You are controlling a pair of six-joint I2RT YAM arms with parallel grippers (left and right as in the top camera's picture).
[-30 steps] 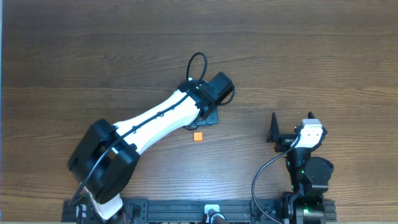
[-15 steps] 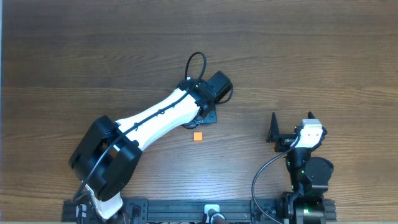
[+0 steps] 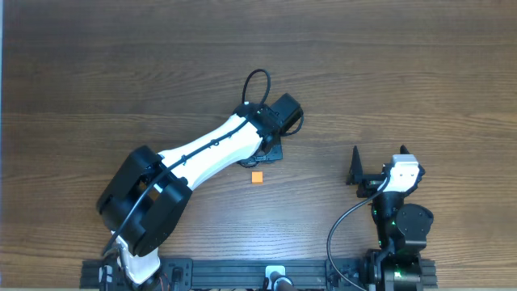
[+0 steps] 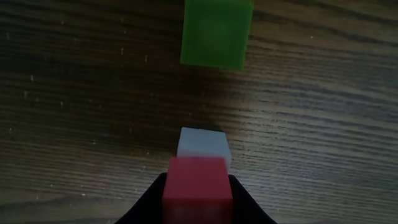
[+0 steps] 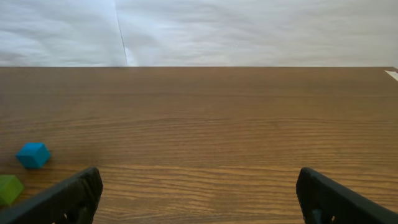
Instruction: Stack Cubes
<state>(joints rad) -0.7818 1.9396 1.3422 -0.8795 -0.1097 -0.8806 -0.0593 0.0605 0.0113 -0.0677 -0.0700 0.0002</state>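
Observation:
My left gripper (image 4: 197, 198) is shut on a red cube (image 4: 197, 180). A white cube (image 4: 204, 144) lies on the wooden table right beyond the red one, its near edge covered by it; whether they touch I cannot tell. Farther on sits a green cube (image 4: 216, 32). In the top view the left arm's wrist (image 3: 275, 121) hovers over the table's middle and hides these cubes. A small orange cube (image 3: 257, 178) lies just in front of it. My right gripper (image 5: 199, 205) stands open at the front right, nothing in it.
From the right wrist view a blue cube (image 5: 32, 155) and the green cube (image 5: 9, 188) lie far off to one side. The tabletop (image 3: 420, 73) is bare wood around them, with a white wall behind its far edge.
The left arm's elbow has swung slightly to the right, while its wrist has barely shifted. The orange cube and the right arm have not moved.

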